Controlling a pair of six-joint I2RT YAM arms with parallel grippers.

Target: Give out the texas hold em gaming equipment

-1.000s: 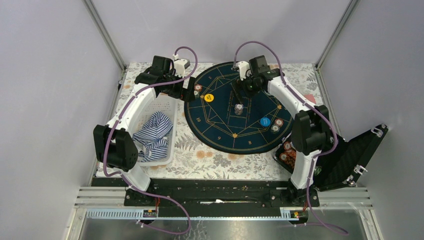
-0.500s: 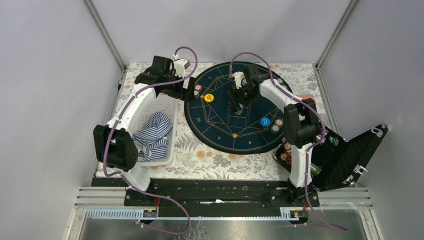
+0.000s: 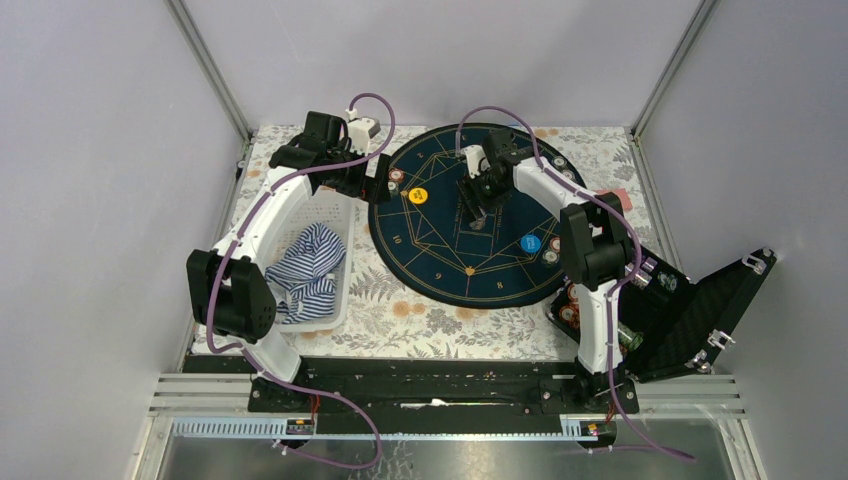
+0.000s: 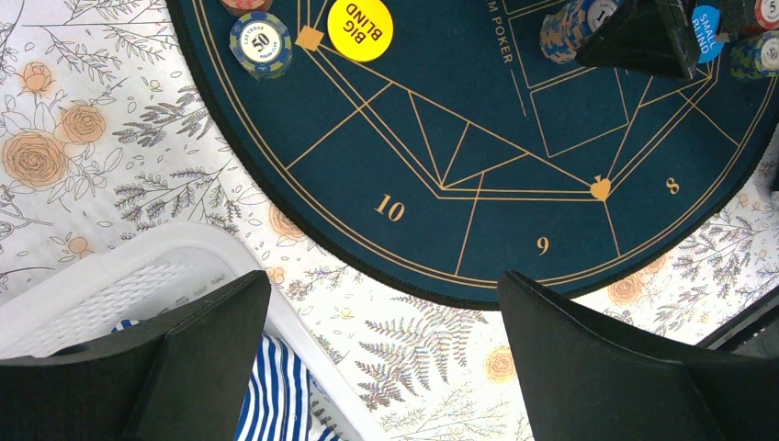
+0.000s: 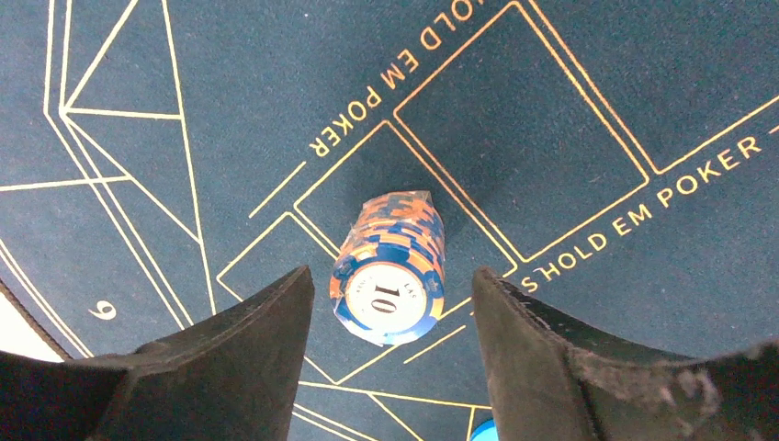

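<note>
A blue-and-orange chip stack [image 5: 390,266] marked 10 stands in the middle of the round dark blue mat [image 3: 440,262]. My right gripper [image 5: 393,276] straddles it, open, with a gap between the stack and each finger. In the top view the right gripper [image 3: 478,205] hides most of that stack [image 3: 479,222]. A yellow disc [image 3: 418,196] and a green-edged chip [image 4: 260,43] lie at the mat's left. On the right lie a blue disc [image 3: 530,243] and a chip [image 3: 551,256]. My left gripper [image 4: 381,285] hangs open and empty over the mat's left edge.
A white basket [image 3: 340,215] holding a striped blue-white cloth [image 3: 305,265] stands left of the mat. An open black case [image 3: 700,310] with more chips [image 3: 575,300] lies at the near right. The frame posts and walls close in the floral table.
My right gripper has come almost straight down onto the middle chip stack, and its jaws have narrowed around it. The left arm has not moved.
</note>
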